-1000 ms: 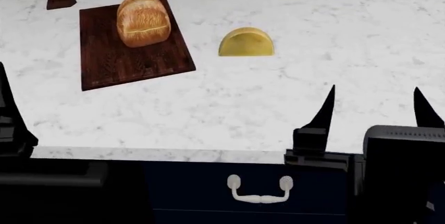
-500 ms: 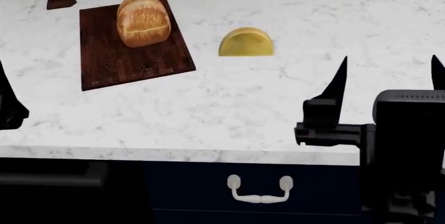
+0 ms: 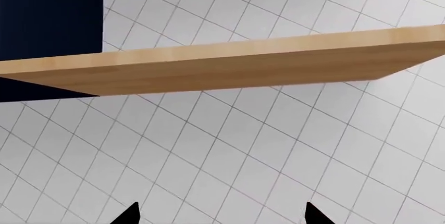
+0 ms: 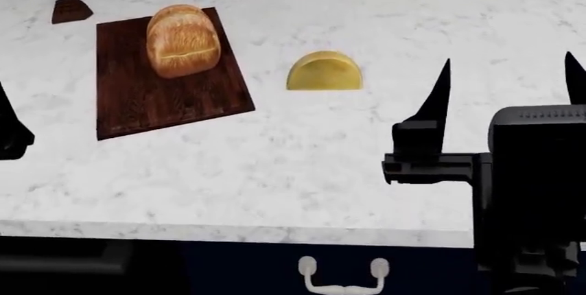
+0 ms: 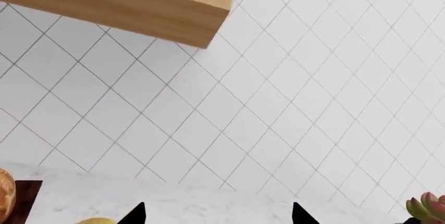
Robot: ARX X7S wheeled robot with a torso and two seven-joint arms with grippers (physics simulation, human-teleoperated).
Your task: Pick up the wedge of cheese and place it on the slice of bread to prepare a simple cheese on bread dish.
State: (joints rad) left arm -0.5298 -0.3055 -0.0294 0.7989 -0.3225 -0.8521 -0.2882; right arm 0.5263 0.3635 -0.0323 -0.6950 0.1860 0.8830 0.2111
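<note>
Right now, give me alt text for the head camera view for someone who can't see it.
A pale yellow half-round cheese wedge lies on a white marble counter, apart from a golden-brown crusty bread loaf on a dark wooden board. The open right gripper is still well short of the cheese, holding nothing.

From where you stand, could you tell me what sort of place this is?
Most likely a simulated kitchen: a marble countertop with a drawer handle below it, a white tiled wall with wooden shelves, and bread on a cutting board.
</note>
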